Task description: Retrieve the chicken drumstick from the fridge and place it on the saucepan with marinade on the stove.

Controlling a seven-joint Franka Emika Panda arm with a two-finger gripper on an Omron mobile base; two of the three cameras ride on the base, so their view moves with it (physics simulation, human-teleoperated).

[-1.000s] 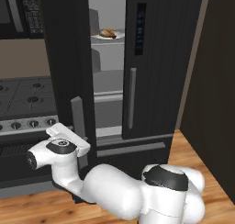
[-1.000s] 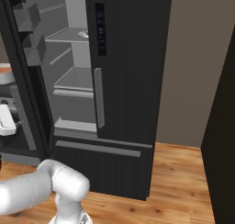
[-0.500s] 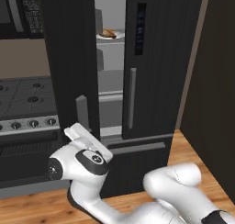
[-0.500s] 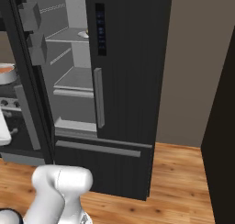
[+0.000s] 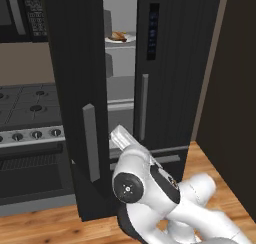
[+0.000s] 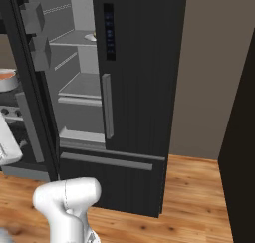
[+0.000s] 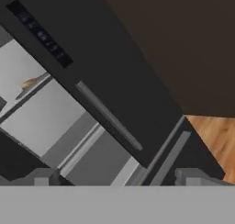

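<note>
The black fridge stands with its left door swung open and its right door shut. On an upper shelf inside, the golden-brown chicken drumstick lies on a white plate. In the hand view the drumstick is small and far off at the left. My gripper is open, low in front of the fridge, with nothing between its fingertips. The stove is left of the open door. The saucepan with marinade peeks past the door edge in the right base view.
A black microwave hangs above the stove. The open fridge door stands between the stove and the fridge interior. A dark wall panel rises on the right, and wooden floor lies in front of the fridge.
My arm has swung from the left, by the stove, round towards the fridge's front. The gripper has stayed open and the drumstick has not moved.
</note>
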